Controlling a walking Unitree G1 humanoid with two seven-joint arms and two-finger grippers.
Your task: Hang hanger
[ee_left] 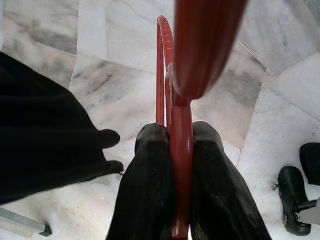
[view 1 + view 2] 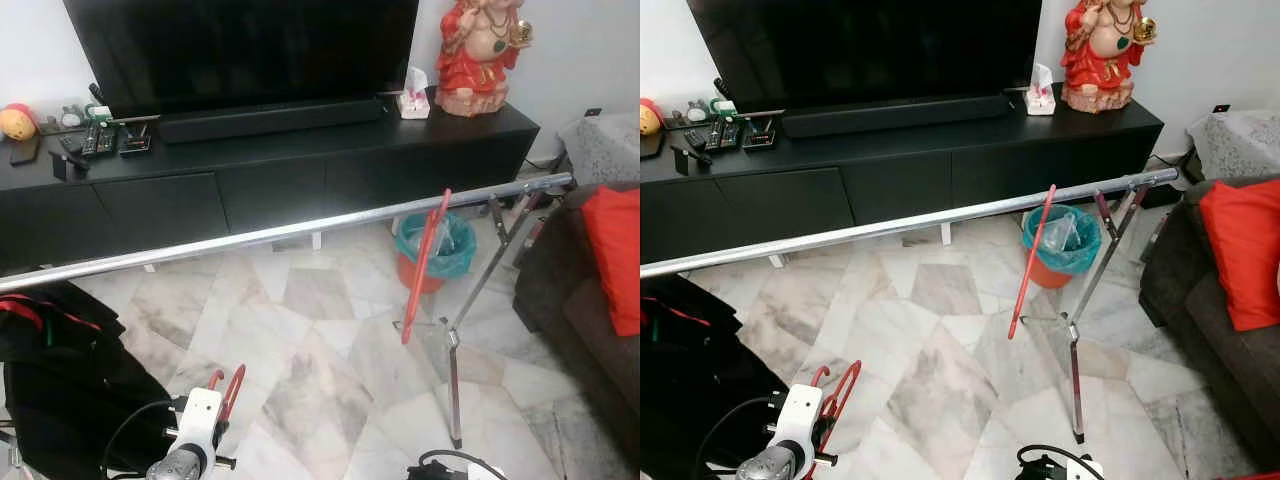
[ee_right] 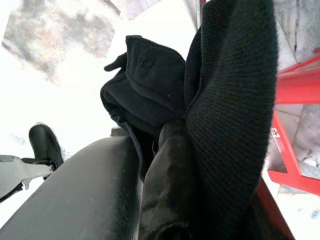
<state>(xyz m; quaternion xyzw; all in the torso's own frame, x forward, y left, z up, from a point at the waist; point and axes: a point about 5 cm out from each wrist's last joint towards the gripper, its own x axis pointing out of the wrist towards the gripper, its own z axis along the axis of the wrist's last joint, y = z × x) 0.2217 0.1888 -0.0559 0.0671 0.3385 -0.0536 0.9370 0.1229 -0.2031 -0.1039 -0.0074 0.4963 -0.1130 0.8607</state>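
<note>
Already a red hanger [image 2: 425, 265] is hung on the rail [image 2: 280, 233]. Another hanger [image 1: 180, 125] is clamped in the left gripper [image 1: 172, 145], low and not yet raised. Dark cloth [image 3: 220, 100] seems pinched by the right gripper [image 3: 170, 145], though this is unclear.

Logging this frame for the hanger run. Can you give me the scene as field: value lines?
left hand: shut on a red hanger, held low over the floor
right hand: fingers among black cloth, grip unclear
rail: silver, running across in front of the TV cabinet
on rail: another red hanger near the right end, black clothes at the left end
behind the rail: bin with a teal liner on the marble floor
right side: red cushion on a dark sofa
</note>
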